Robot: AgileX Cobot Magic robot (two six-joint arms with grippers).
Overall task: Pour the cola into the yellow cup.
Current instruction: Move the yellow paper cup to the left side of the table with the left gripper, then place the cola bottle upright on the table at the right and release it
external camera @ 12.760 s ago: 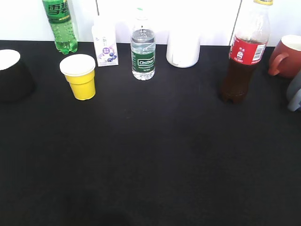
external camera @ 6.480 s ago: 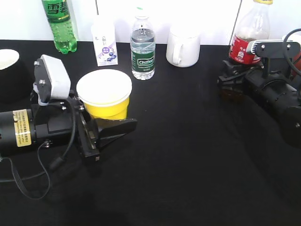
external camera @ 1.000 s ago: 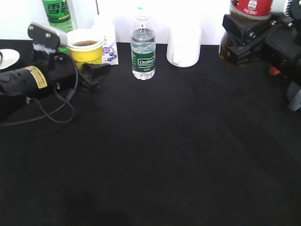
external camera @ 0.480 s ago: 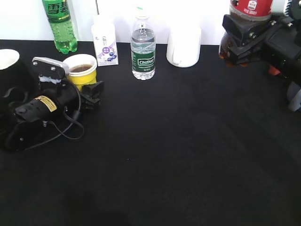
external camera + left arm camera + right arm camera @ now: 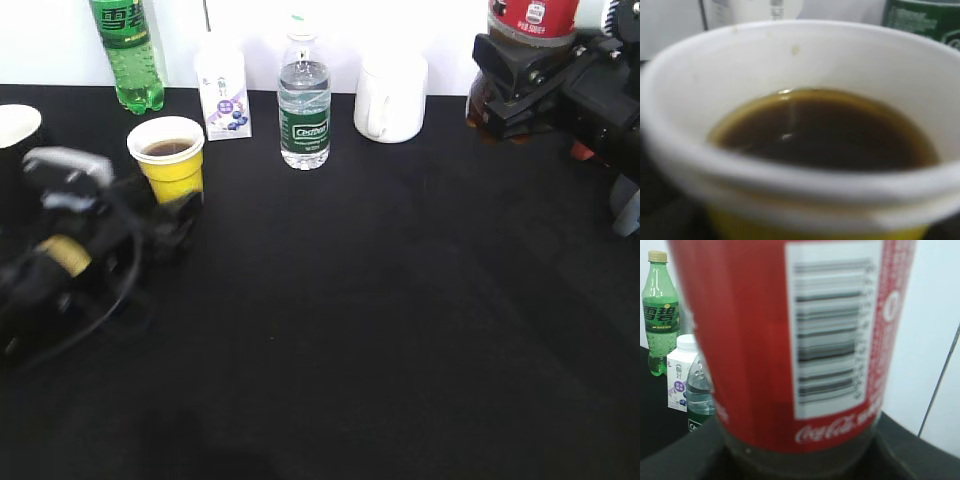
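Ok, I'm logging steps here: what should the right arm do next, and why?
Probably lower the cola back onto the table: the yellow cup already holds dark liquid and stands on the table, while the right gripper holds the bottle raised.

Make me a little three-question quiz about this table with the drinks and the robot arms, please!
1. True or false: the yellow cup has dark liquid in it.
2. What is the right gripper shut on? A) the water bottle B) the cola C) the white mug
3. Fill in: the little milk carton stands between the green soda bottle and the ____ bottle.

Key: 1 true; 2 B; 3 water.
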